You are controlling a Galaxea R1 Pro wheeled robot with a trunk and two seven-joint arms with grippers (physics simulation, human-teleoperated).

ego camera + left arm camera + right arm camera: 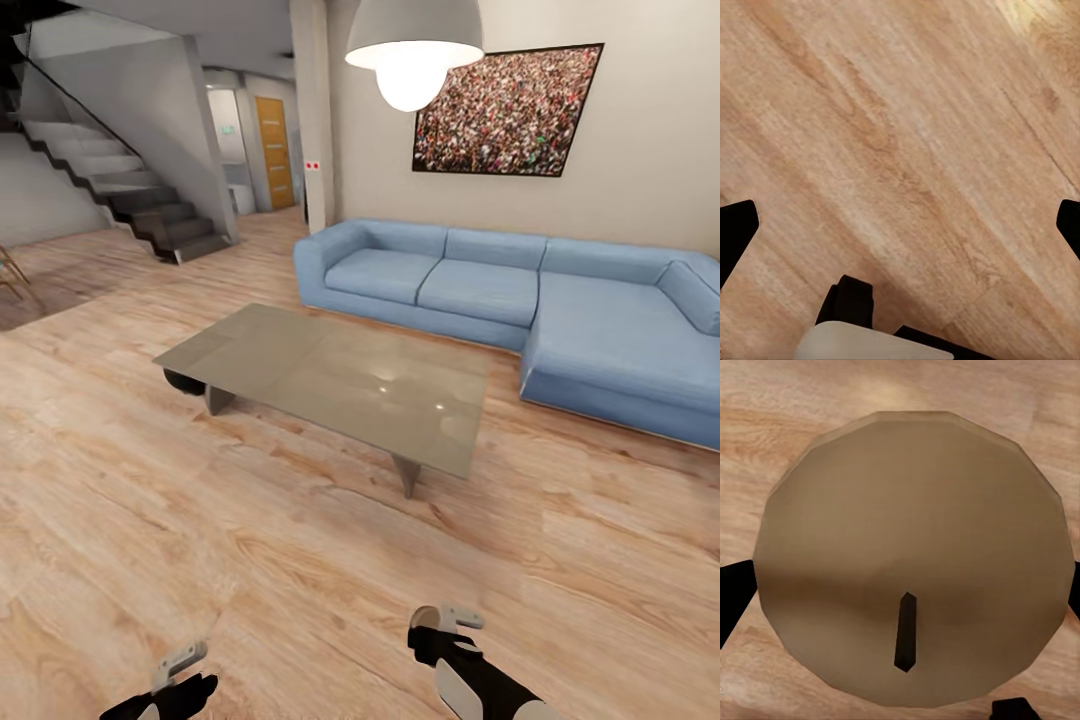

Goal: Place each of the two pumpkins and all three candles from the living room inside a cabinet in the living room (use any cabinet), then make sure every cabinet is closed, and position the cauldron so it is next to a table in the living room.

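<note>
Both of your grippers sit low at the near edge of the head view: the left gripper (178, 668) and the right gripper (447, 618) hang above the light wood-plank floor (300, 560), only the right one holding something. In the left wrist view the left gripper (900, 225) has its dark fingertips (736, 225) spread wide, only planks between them. In the right wrist view the dark fingertips (733, 589) of the right gripper (900, 592) also stand wide apart, and held between them is a round, faceted tan-brown disc (911, 532) with a short dark bar (905, 631) on it; you cannot tell from this what the disc is.

Ahead of you stands the large low rectangular coffee table with glossy grey top (340, 375) and slanted grey legs. A dark rounded object (183, 382) shows under its near-left corner, beside one leg; its identity is unclear. Beyond the table sits a light-blue corner sofa (520, 300) against the beige wall, below a framed crowd picture (505, 112) and a white pendant lamp (412, 50). A dark staircase (130, 195) rises at the far left.
</note>
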